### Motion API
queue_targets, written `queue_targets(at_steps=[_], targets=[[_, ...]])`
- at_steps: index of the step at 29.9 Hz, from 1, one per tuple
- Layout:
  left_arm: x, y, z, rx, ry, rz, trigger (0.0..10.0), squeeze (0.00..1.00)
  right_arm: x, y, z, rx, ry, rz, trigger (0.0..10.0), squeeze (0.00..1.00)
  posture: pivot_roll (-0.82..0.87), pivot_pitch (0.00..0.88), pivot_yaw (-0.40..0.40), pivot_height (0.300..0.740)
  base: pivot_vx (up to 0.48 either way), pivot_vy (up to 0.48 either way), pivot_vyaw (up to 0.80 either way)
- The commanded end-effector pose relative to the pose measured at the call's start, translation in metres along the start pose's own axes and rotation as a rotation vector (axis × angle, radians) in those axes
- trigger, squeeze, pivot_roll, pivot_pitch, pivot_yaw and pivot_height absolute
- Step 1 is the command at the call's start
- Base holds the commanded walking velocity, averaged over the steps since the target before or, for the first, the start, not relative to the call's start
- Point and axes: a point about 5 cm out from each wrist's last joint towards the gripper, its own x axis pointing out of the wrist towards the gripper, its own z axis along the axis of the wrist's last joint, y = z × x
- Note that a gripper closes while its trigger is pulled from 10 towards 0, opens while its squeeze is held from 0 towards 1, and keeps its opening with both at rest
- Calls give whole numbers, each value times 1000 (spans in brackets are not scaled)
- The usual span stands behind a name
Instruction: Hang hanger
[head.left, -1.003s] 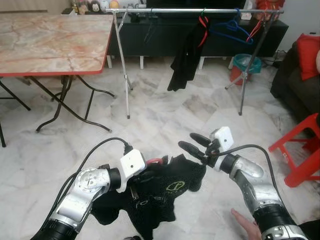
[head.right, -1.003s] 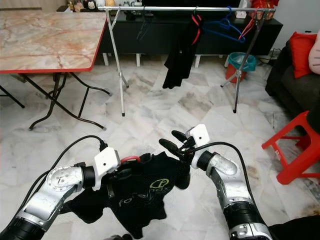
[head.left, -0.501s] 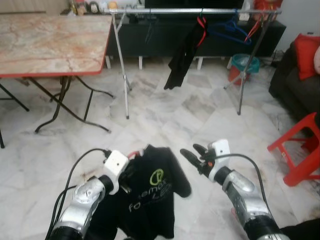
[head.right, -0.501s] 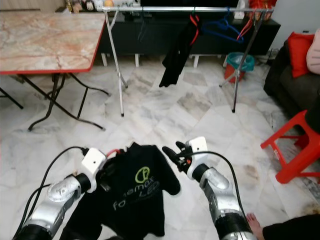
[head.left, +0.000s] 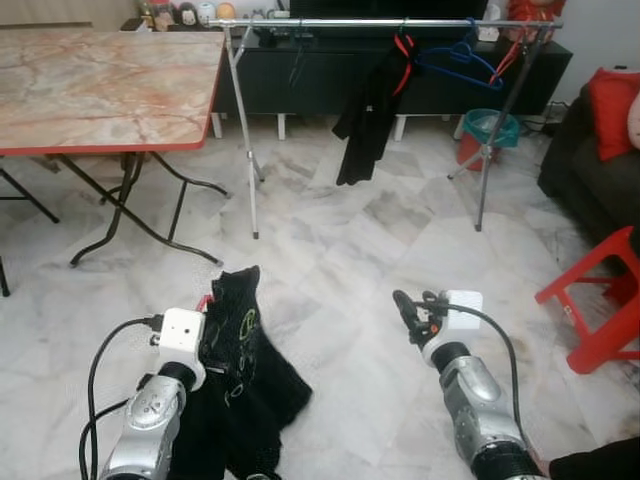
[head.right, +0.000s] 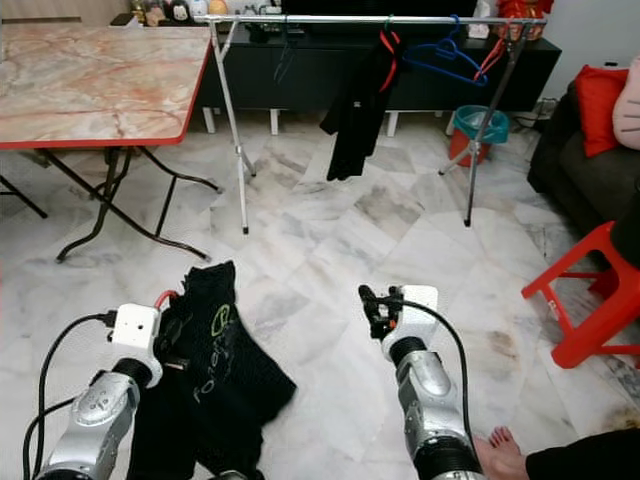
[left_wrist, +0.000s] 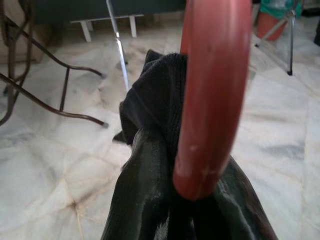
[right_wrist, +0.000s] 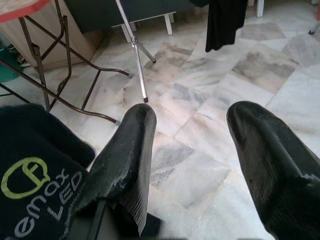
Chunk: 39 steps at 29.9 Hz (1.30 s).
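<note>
A red hanger carries a black shirt with a green logo. My left gripper is shut on the hanger low at the left, its fingers hidden by the cloth; the shirt droops toward the floor. The hanger's red tip pokes out at the shirt's left edge. My right gripper hovers open over the marble floor to the right, apart from the shirt, with nothing between its fingers. A silver clothes rail stands far ahead, with a black garment and a blue hanger on it.
A folding table with a red rim stands at the left. A red stool and a dark sofa are at the right, a teal bin by the rail. A person's foot is near my right arm.
My left gripper has swung the hanger and shirt to the left and lower. The right gripper has drawn away to the right and down, now apart from the shirt.
</note>
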Motion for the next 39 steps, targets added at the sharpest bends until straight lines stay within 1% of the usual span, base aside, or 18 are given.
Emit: queue_targets(at_steps=[1,3,6,8,9,14,21,29,34,36,39], targets=[[5,1,8,-4,-46,12,10000,0,-1,-4,-1,-1,-6,-30,10000,0,28,7,-23,740,0,0,0],[6,1,9,-10,-51,14,10000,0,-1,-4,0,-1,-11,-36,10000,0,28,7,-23,740,0,0,0],[10,-1,13,-46,-67,24,10000,0,2,-10,7,4,-26,-62,10000,0,23,23,-24,740,0,0,0],[11,-1,14,-43,-67,26,10000,0,3,-11,9,4,-29,-65,10000,0,24,26,-24,740,0,0,0],[12,0,15,-55,-74,31,10000,0,4,-13,11,-2,-31,-73,10000,0,24,28,-23,740,0,0,-419],[13,1,18,-61,-80,35,10000,0,7,-13,15,15,-43,-86,10000,0,23,38,-21,740,0,0,-761],[16,1,21,-74,-87,28,10000,0,9,-7,13,18,-38,-74,10000,0,28,46,-15,740,0,0,-762],[19,1,26,-85,-99,23,10000,0,10,-3,12,22,-39,-66,10000,0,34,49,-8,740,0,0,-756],[20,0,28,-84,-106,16,10000,0,10,-2,12,23,-42,-64,10000,0,35,49,-7,740,0,268,-756],[21,-2,28,-69,-107,5,10000,0,10,-2,12,25,-45,-64,10000,0,34,48,-6,740,0,0,-756],[21,-3,29,-82,-109,3,10000,0,10,-2,12,29,-47,-67,10000,0,35,49,-5,740,0,0,-756]])
